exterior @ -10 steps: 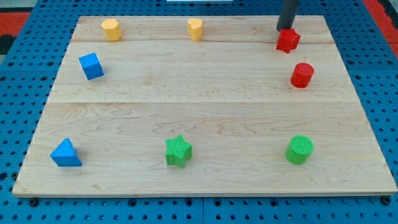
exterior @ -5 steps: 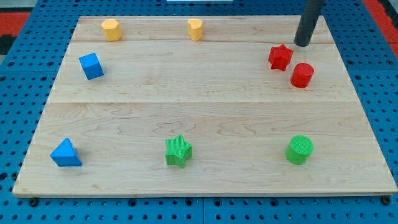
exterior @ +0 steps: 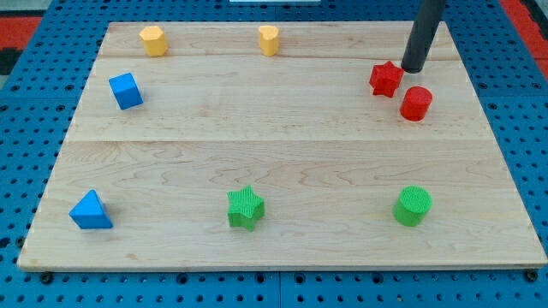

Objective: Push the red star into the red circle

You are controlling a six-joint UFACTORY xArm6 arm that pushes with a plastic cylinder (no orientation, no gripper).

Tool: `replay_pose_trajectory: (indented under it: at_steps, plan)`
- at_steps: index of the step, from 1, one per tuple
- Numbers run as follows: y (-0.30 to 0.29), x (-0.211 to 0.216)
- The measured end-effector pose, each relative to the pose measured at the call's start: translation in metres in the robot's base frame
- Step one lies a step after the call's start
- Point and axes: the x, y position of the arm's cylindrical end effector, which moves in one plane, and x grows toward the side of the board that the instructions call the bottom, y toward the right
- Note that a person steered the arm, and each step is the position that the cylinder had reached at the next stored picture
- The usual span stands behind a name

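The red star (exterior: 386,79) lies on the wooden board at the view's upper right. The red circle (exterior: 416,103) stands just below and to the right of it, with a thin gap between them. My tip (exterior: 413,68) is on the board just right of the star's upper edge and above the circle, touching neither. The dark rod runs up out of the view's top.
Two yellow blocks (exterior: 152,39) (exterior: 269,39) sit along the board's top edge. A blue cube (exterior: 126,90) is at the left and a blue triangle (exterior: 90,210) at the lower left. A green star (exterior: 246,207) and a green circle (exterior: 413,205) stand near the bottom edge.
The red star slid down and left from the top edge to beside the red circle. My tip moved right, then down a little toward the two red blocks.
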Motion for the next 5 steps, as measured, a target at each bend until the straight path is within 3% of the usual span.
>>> replay_pose_trajectory:
  at_steps: [1,2,3,4,5]
  plan:
    - [-0.036,-0.021]
    - [-0.069,-0.007]
    - [-0.049,0.046]
    - [-0.080,0.045]
    - [-0.077,0.138]
